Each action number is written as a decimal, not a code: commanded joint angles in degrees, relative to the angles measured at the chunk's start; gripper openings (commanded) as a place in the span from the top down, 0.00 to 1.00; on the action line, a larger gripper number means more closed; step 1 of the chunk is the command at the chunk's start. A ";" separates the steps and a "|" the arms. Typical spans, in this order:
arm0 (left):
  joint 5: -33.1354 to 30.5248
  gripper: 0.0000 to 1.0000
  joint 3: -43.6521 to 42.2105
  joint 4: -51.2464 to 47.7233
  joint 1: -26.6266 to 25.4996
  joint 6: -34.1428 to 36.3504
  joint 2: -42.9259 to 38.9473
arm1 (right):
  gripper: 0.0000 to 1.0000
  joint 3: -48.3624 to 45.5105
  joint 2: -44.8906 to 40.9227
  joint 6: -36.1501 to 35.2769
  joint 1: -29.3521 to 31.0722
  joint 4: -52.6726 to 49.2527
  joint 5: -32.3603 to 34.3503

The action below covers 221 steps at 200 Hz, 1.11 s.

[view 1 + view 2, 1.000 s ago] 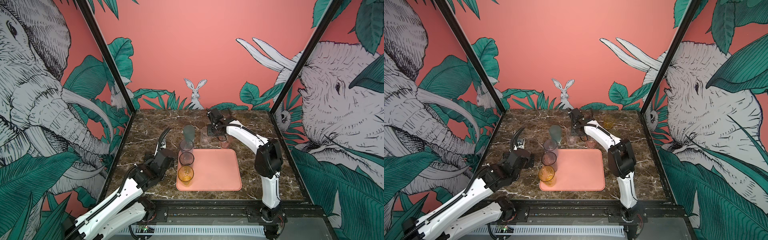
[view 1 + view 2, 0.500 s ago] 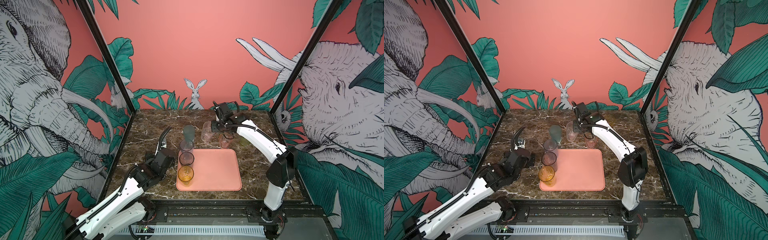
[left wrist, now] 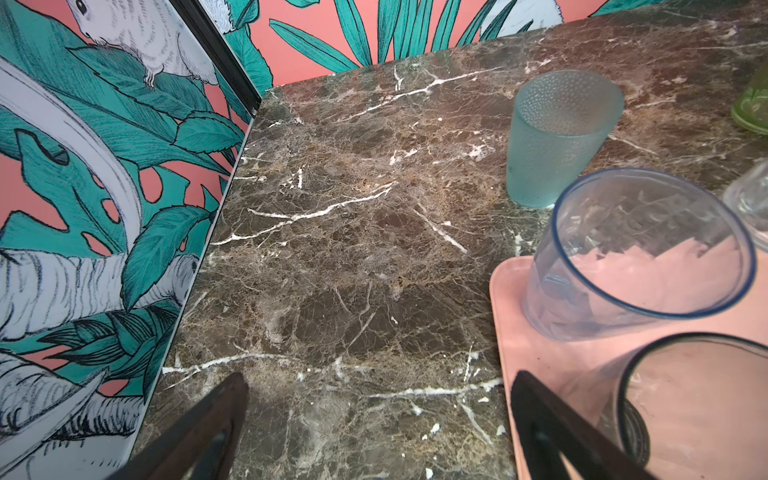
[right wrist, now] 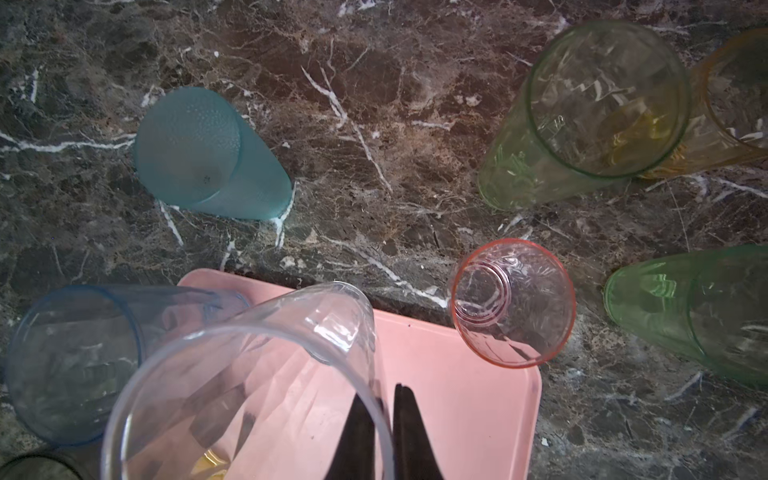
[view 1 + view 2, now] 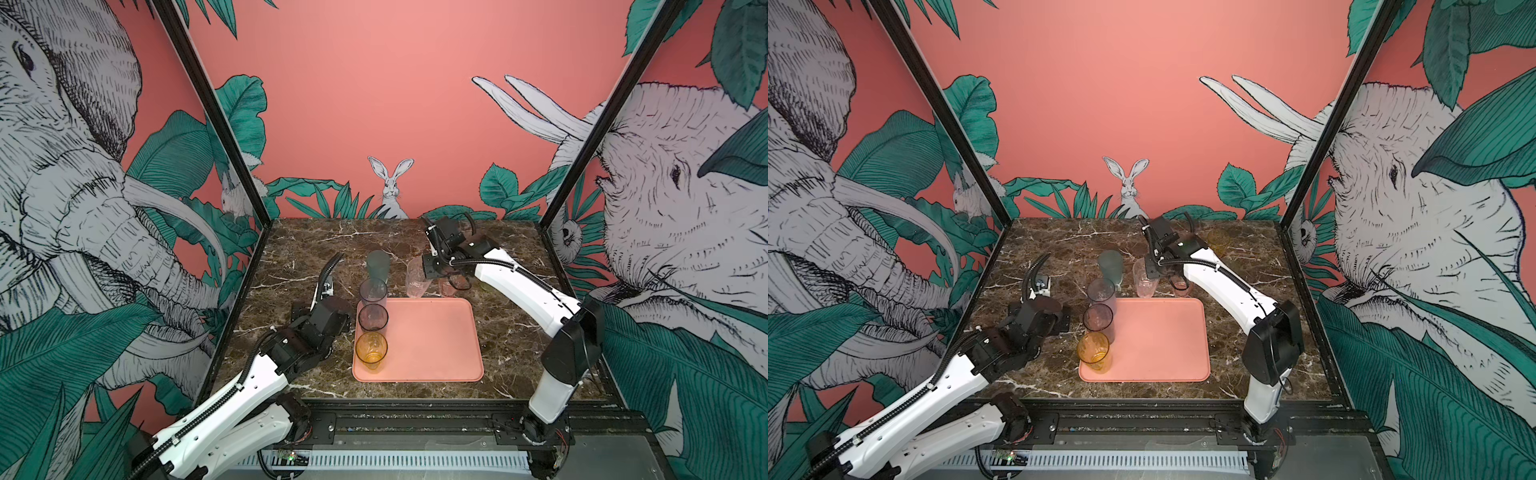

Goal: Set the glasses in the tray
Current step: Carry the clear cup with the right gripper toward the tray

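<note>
Right wrist: right jaws tight on clear glass (image 4: 232,386), pink glass (image 4: 513,303) close by (left jaws agape).

Top views high, frontal; wrist views close, both apparently catching tray (image 3: 509,316) corner.

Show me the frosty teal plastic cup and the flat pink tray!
Frosty teal plastic cup (image 3: 544,166): left wrist view, on its side wall.
Flat pink tray (image 5: 432,340): in a top view, on its bare floor.
</note>
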 commanded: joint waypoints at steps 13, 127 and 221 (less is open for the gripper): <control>-0.27 0.01 -0.28 0.66 0.31 -0.36 -0.07 | 1.00 -3.23 -3.67 -0.71 0.61 1.90 0.79; -0.10 0.01 -0.95 0.75 0.32 -1.13 -0.42 | 1.00 -6.79 -2.62 0.00 2.10 2.91 0.42; -0.24 0.01 -0.95 0.67 0.29 -1.13 -0.34 | 1.00 -8.46 -0.66 0.44 2.59 3.37 0.45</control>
